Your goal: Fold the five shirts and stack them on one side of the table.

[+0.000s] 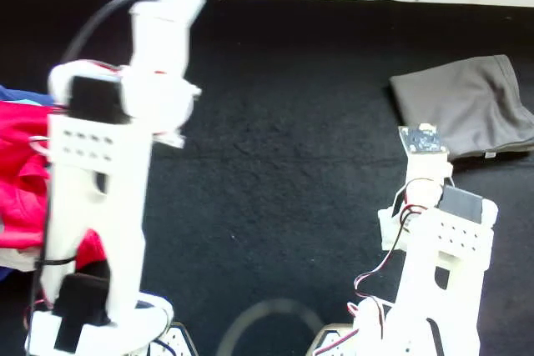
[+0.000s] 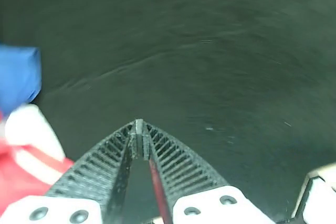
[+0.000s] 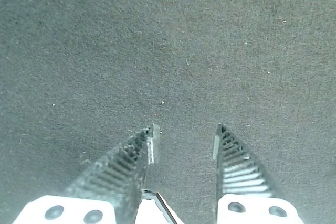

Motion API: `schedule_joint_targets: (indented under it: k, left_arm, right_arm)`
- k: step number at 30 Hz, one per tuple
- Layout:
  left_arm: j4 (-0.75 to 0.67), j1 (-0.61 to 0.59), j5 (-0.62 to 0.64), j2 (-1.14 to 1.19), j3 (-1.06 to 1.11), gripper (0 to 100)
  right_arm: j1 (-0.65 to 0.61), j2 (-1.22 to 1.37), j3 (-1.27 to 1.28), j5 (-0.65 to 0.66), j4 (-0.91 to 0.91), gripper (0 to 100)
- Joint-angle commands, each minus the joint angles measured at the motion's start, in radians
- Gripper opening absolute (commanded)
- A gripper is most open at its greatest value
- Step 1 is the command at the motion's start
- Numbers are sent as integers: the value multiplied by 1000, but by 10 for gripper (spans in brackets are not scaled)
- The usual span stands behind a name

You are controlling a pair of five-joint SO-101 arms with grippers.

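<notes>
A folded grey shirt (image 1: pixel 467 106) lies at the right side of the black table. A heap of unfolded shirts, mostly red (image 1: pixel 21 168) with blue at its edge, sits at the left side behind the left arm. In the left wrist view the red shirt (image 2: pixel 21 179) and a blue one (image 2: pixel 18 74) show beside my left gripper (image 2: pixel 139 137), which is shut with nothing in it above bare cloth. My right gripper (image 3: pixel 184 137) is open over bare black table, holding nothing. The right arm (image 1: pixel 438 248) stands just in front of the grey shirt.
The black tablecloth (image 1: pixel 284 122) covers the whole table, with a wide bare stretch between the two arms. The left arm (image 1: pixel 108 181) rises tall at the left. A faint grey ring shows near the front edge.
</notes>
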Motion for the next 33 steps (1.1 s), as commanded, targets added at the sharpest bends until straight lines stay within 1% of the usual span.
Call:
schedule_joint_targets:
  k: [1, 3, 5, 8, 10, 13, 15, 17, 21, 23, 26, 33]
  left_arm:
    - [11, 31, 5, -15, 10, 10]
    - [11, -64, 5, -15, 111, 15]
    - [11, -165, 2, -8, 232, 64]
    - [3, -320, -101, -15, 410, 169]
    - [3, -418, -127, -15, 496, 207]
    - [8, -542, -152, -15, 585, 204]
    - [3, -618, -189, -15, 641, 205]
    - [-8, -699, -256, -7, 688, 206]
    - [-118, -863, -347, -12, 759, 207]
    - [-149, -912, -373, -5, 777, 207]
    - [-226, -947, -407, -5, 832, 207]
    - [-531, -898, -410, -5, 1041, 203]
  right_arm:
    - [12, -25, 2, 9, -4, 173]
    - [13, -25, 2, 9, -2, 173]
    - [13, -25, 2, 9, -2, 173]
    - [8, -24, 2, 9, -10, 173]
    - [5, -18, 1, 9, -13, 173]
    - [-21, -16, 2, 9, -36, 173]
    - [-42, -16, 2, 9, -38, 173]
    - [-64, -18, 2, 9, -38, 173]
    - [-81, -24, 2, 9, -38, 173]
    - [-81, -24, 2, 9, -38, 173]
    - [-81, -19, -5, 9, -38, 173]
    - [-82, -18, -7, 9, -39, 173]
